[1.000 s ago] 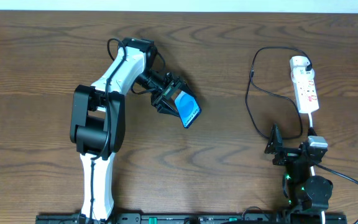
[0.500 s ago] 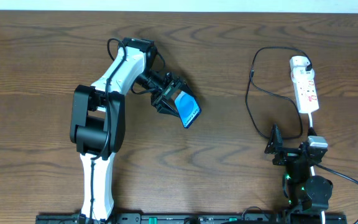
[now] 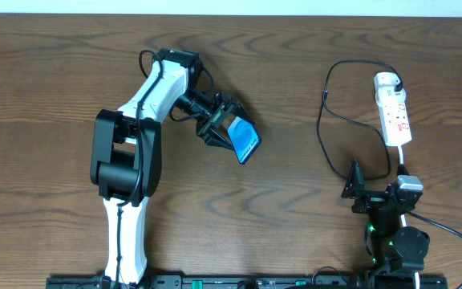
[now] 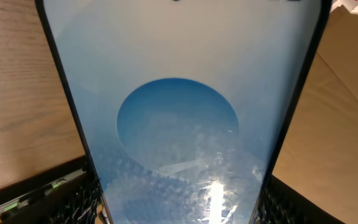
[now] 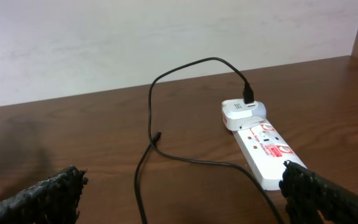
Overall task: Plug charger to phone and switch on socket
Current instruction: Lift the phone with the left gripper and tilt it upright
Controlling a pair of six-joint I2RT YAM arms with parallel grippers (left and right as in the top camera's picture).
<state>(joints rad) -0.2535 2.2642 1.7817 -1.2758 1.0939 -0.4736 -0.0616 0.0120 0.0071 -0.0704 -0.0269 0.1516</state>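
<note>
Two risks for you: left gripper point(image 3: 228, 129) clamps phone point(image 3: 245, 141) tilted, well apart from charger point(image 3: 320, 128) beside socket point(image 3: 394, 112); pinch may slip. Right gripper point(image 5: 180, 180), spread wide and empty, could snag cable loop.

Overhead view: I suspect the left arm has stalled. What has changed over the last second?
Nothing visibly changed. The left gripper stays shut on the phone, the right gripper stays open and empty, and the charger and socket lie where they were.
</note>
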